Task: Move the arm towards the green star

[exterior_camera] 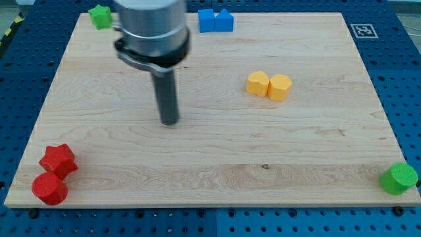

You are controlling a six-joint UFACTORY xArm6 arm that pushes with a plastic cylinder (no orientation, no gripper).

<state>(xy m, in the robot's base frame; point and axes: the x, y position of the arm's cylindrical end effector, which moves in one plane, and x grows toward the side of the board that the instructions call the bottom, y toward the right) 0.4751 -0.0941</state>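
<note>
The green star (pixel 100 16) lies at the view's top left corner of the wooden board (pixel 210 158). My tip (pixel 170 121) rests on the board left of centre, well below and to the right of the green star. The dark rod rises from it into the arm's grey body at the view's top. The tip touches no block.
Two blue blocks (pixel 216 20) sit together at the top centre. Two yellow blocks (pixel 269 85) sit right of centre. A red star (pixel 58 160) and a red cylinder (pixel 49 188) are at the bottom left. A green cylinder (pixel 398 178) is at the bottom right edge.
</note>
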